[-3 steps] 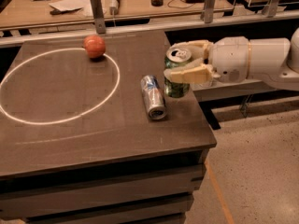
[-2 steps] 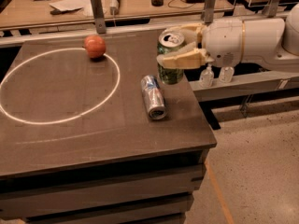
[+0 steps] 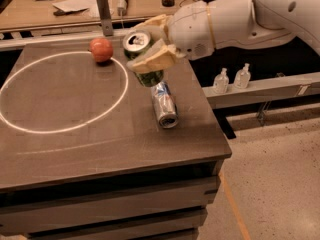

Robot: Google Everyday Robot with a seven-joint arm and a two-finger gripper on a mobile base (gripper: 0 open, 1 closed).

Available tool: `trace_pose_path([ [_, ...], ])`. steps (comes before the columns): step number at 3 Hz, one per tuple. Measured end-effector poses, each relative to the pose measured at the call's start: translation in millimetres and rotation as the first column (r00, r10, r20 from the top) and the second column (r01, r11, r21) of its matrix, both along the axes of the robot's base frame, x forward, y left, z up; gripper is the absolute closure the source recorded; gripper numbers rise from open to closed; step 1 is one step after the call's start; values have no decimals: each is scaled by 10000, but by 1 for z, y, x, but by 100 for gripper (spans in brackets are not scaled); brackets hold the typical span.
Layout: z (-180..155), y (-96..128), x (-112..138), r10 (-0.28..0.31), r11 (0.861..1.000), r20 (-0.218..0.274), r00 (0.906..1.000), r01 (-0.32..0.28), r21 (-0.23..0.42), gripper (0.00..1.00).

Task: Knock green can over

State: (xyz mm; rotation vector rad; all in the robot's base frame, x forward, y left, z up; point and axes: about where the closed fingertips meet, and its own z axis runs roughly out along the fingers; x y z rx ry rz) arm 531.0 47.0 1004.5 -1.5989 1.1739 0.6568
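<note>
The green can (image 3: pixel 151 78) is tilted, with its silver top (image 3: pixel 136 40) leaning toward the camera and left. It is off the dark table (image 3: pixel 100 154), above its back right part. My gripper (image 3: pixel 146 46) comes in from the right on a white arm. Its tan fingers (image 3: pixel 156 59) are closed around the can's upper body. The can's base hangs just above the far end of a silver-and-blue can.
The silver-and-blue can (image 3: pixel 164 105) lies on its side near the table's right edge. A red apple (image 3: pixel 101 49) sits at the back, on a white circle line (image 3: pixel 60 129). Two small bottles (image 3: pixel 221 80) stand on a ledge to the right. A cluttered bench runs behind.
My gripper has carried the green can leftward and upward. The can has tipped from nearly upright to tilted. The silver-and-blue can and the apple have not moved.
</note>
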Motion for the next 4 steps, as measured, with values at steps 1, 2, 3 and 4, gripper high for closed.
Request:
trace_pose_path([
  [1,-19,50,-14,943,9886,171,9954,-916,-1193,100],
  [2,-41,77,-26,1406,9615,251,9897,-1305,-2420,100],
  [3,-74,94,-32,1635,9125,-134,9865,-1564,-3781,82],
  [4,-99,100,-34,1639,8676,-414,9856,-1640,-4695,59],
])
